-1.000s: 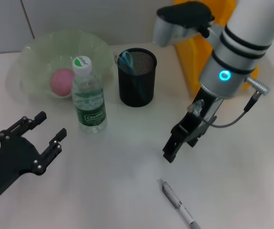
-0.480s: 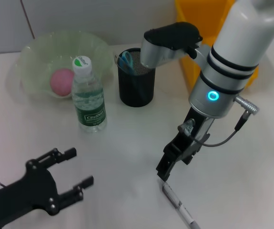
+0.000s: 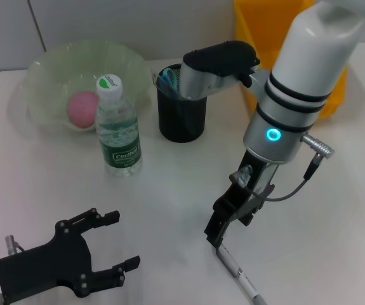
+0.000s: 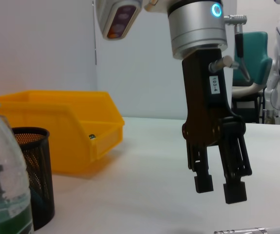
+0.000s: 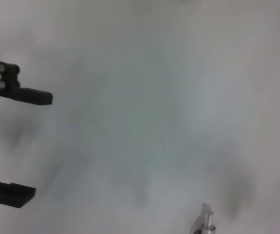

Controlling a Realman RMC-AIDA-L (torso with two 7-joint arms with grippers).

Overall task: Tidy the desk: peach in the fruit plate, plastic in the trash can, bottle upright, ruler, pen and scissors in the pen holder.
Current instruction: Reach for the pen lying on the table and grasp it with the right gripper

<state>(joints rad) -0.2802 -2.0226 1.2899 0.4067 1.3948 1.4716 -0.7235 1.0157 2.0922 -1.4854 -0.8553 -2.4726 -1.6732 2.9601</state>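
My left gripper hovers nearest, fingers spread wide and empty. My right gripper hangs just above the pen's tip, fingers almost fully open, holding nothing. Beyond stand the upright bottle, pen holder, and peach in the fruit plate.

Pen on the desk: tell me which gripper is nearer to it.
Right. The right gripper hangs just above the pen's far tip, fingers almost fully open. The left gripper is open, well off to the pen's left, low over the desk.
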